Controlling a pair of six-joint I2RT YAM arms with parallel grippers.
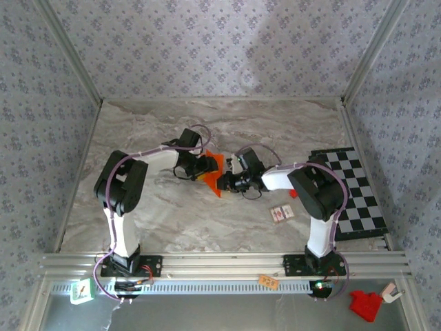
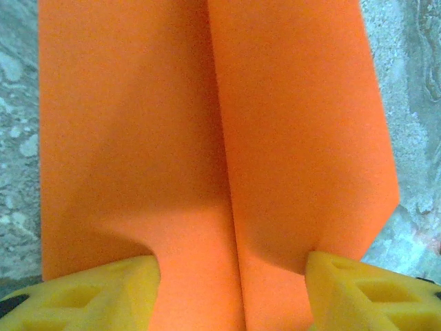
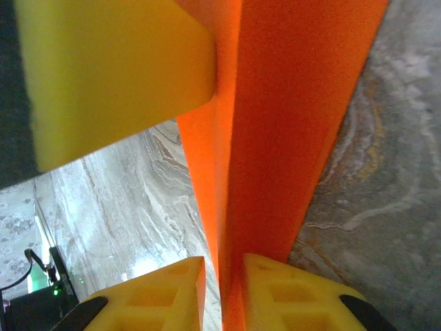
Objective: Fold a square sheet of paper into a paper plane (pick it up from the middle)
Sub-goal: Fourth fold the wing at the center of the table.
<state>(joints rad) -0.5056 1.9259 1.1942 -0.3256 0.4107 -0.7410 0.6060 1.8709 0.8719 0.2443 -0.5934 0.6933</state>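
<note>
Thin bright orange paper sheet [image 1: 213, 170] sat near the middle of the marbled desk [image 1: 172, 214], between both hands. Right hand [image 3: 224, 267] was part open around the sheet's folded edge. Left hand [image 2: 231, 269] had its fingers apart, with the sheet spanning the gap, apparently unclamped. One long centre crease showed, with a panel on each side. Judged partway: main crease and nose folds done, dart shape showing.
</note>
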